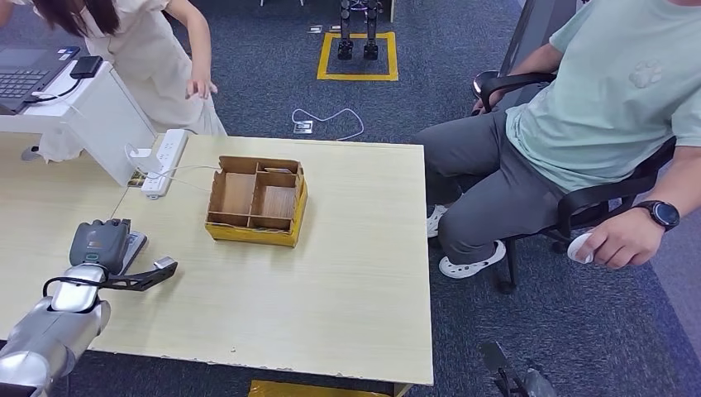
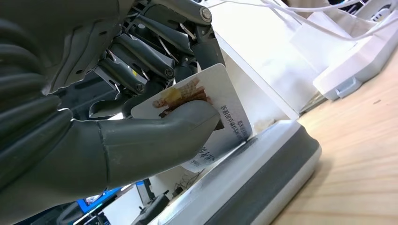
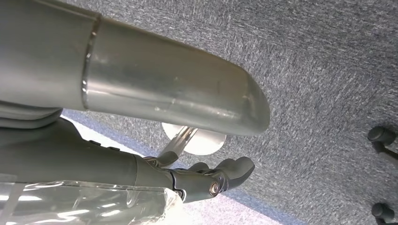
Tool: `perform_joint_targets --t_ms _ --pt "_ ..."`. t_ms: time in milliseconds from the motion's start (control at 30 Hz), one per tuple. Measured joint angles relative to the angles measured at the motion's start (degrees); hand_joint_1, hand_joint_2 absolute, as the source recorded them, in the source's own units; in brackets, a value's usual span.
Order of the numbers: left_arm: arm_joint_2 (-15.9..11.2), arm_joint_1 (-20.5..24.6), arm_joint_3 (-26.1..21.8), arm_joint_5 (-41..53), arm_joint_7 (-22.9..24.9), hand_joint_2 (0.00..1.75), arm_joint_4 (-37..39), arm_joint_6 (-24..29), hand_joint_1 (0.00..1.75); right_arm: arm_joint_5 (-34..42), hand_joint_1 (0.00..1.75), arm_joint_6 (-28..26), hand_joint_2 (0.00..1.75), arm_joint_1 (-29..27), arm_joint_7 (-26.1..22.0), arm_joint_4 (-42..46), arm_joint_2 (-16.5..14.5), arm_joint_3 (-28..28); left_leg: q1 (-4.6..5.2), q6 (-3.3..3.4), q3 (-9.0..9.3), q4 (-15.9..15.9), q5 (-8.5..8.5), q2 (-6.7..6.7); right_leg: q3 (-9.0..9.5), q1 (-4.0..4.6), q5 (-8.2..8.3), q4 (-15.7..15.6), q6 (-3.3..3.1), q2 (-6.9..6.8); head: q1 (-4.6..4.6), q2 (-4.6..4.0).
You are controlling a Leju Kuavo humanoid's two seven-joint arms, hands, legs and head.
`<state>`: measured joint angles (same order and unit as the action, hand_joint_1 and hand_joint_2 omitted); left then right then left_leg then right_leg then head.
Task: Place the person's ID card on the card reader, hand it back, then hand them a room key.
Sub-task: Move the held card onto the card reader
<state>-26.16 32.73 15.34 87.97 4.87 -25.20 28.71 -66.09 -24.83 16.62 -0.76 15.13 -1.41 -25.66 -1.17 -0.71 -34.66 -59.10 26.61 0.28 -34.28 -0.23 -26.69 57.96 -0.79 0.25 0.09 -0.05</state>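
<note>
I have the left hand [image 1: 101,245] at about 8 o'clock on the table [image 1: 331,273], sitting over the reader [image 1: 134,246]. At the wrist, the thumb [image 2: 155,136] and the dark fingers [image 2: 136,65] pinch the ID card [image 2: 225,108], and the card's lower edge touches the reader's [image 2: 263,178] white top. The card is tilted, not flat.

The right hand [image 3: 211,178] hangs over grey carpet [image 3: 328,70], fingers open, nothing visibly held.

A cardboard box [image 1: 256,201] with compartments sits toward 12 o'clock on the table, a power strip [image 1: 164,162] at 11. One person [image 1: 579,141] sits in a chair at 3 o'clock; another [image 1: 149,50] stands at 11.
</note>
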Motion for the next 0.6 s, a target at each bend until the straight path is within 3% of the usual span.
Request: perform_joint_targets --t_ms 600 --pt "0.04 0.23 -1.20 -0.97 -1.32 1.75 0.02 -3.71 1.75 0.28 0.00 -0.04 0.00 0.00 0.02 0.00 0.03 0.17 0.00 0.00 0.00 0.00 0.00 0.00 0.00 0.00 0.00 0.00 0.00 0.00 0.00 0.00"
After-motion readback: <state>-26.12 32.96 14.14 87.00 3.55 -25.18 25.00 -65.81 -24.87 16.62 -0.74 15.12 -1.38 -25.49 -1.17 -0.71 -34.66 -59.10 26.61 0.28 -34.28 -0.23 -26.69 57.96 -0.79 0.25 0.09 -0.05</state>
